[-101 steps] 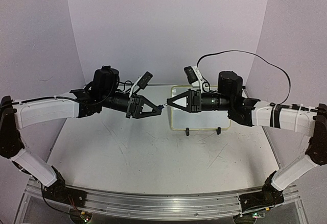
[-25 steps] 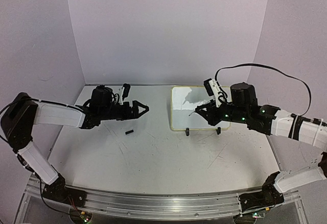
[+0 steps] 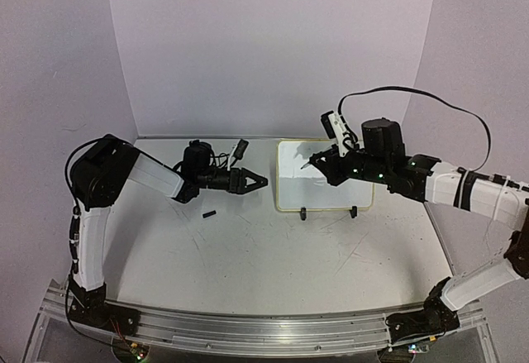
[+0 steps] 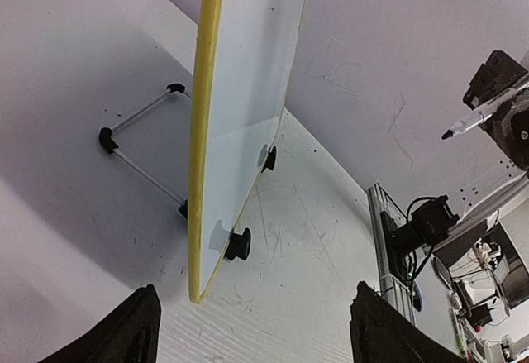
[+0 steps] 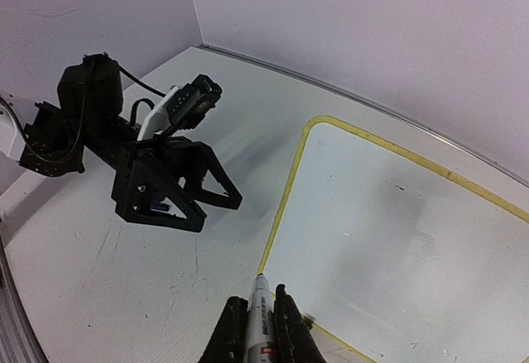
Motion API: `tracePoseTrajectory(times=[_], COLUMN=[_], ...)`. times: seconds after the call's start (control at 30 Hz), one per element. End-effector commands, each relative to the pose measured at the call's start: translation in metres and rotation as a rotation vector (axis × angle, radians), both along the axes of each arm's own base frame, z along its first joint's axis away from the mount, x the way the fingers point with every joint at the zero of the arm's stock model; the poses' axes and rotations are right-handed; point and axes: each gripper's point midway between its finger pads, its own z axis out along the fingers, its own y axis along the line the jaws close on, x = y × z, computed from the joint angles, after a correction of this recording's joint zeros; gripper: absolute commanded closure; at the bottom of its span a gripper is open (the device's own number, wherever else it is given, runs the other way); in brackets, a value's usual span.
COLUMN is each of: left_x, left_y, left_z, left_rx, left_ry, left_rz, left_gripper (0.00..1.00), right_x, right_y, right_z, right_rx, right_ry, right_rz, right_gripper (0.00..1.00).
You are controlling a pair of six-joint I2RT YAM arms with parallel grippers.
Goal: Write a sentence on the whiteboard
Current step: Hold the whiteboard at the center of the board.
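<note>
The whiteboard (image 3: 331, 191), white with a cream-yellow rim, stands tilted on two black clip feet (image 3: 304, 212) at the table's back middle. My right gripper (image 3: 324, 167) is shut on a marker (image 3: 307, 165), whose uncapped tip hangs over the board's upper left part. The right wrist view shows the marker (image 5: 261, 322) between the fingers (image 5: 288, 330), its tip near the board's (image 5: 397, 231) left rim. My left gripper (image 3: 258, 181) is open just left of the board, with nothing between its fingers (image 4: 136, 334). From the left wrist, the board (image 4: 248, 90) shows nearly edge-on.
A small black cap (image 3: 210, 212) lies on the scratched white tabletop (image 3: 248, 264) left of the board. A wire stand (image 4: 140, 144) props the board from behind. Lilac walls close off the back and both sides.
My left gripper has moved right, closer to the board's left edge, and its jaws have narrowed a little. My right gripper has carried the marker up and left over the board.
</note>
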Motion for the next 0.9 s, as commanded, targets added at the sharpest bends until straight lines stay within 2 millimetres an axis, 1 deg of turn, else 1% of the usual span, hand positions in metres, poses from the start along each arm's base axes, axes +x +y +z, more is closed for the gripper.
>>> tracePoseTrajectory(times=[0.0,0.03,0.07,0.1,0.13,0.17,0.2,0.27,0.33,0.37,0.4,0.47,0.53,0.63,0.67,0.77,0.87], left_x=[0.001,0.005,0.009,0.012,0.014,0.019,0.021,0.020,0.018,0.018,0.018,0.019,0.021,0.022,0.023,0.024,0.023], left_y=[-0.027,-0.032,-0.035,-0.038,-0.040,-0.045,-0.048,-0.058,-0.064,-0.065,-0.066,-0.067,-0.066,-0.068,-0.067,-0.067,-0.066], left_z=[0.012,0.013,0.007,0.010,0.004,0.006,0.003,0.002,-0.002,-0.001,-0.002,-0.001,0.000,-0.005,-0.005,-0.010,-0.014], left_rx=[-0.064,-0.070,-0.068,-0.075,-0.073,-0.083,-0.085,-0.095,-0.097,-0.099,-0.099,-0.100,-0.099,-0.097,-0.097,-0.091,-0.088], left_ry=[-0.056,-0.061,-0.051,-0.054,-0.044,-0.044,-0.035,-0.033,-0.031,-0.033,-0.033,-0.041,-0.051,-0.043,-0.043,-0.048,-0.043], left_rz=[-0.100,-0.102,-0.102,-0.103,-0.102,-0.106,-0.112,-0.136,-0.157,-0.159,-0.161,-0.155,-0.144,-0.147,-0.146,-0.142,-0.148], left_gripper=[0.20,0.22,0.23,0.24,0.26,0.31,0.34,0.41,0.47,0.50,0.59,0.69,0.72,0.81,0.81,0.89,0.96], right_x=[0.015,0.017,0.020,0.023,0.025,0.029,0.031,0.037,0.041,0.042,0.044,0.049,0.053,0.063,0.065,0.072,0.078], right_y=[0.006,0.006,0.005,0.004,0.004,0.005,0.006,0.009,0.012,0.013,0.015,0.017,0.021,0.028,0.029,0.036,0.037], right_z=[0.024,0.025,0.024,0.025,0.023,0.022,0.020,0.014,0.013,0.013,0.015,0.016,0.014,0.010,0.010,0.007,0.008], right_rx=[0.021,0.027,0.030,0.030,0.029,0.029,0.026,0.007,-0.009,-0.008,-0.028,-0.045,-0.060,-0.089,-0.092,-0.110,-0.127], right_ry=[-0.075,-0.075,-0.074,-0.074,-0.068,-0.065,-0.062,-0.060,-0.073,-0.075,-0.101,-0.117,-0.124,-0.138,-0.140,-0.152,-0.190], right_rz=[-0.013,-0.020,-0.035,-0.054,-0.064,-0.074,-0.076,-0.080,-0.075,-0.072,-0.060,-0.058,-0.054,-0.044,-0.045,-0.032,-0.036], right_gripper=[1.00,1.00,1.00,1.00,1.00,1.00,1.00,1.00,1.00,1.00,1.00,1.00,1.00,1.00,1.00,1.00,1.00])
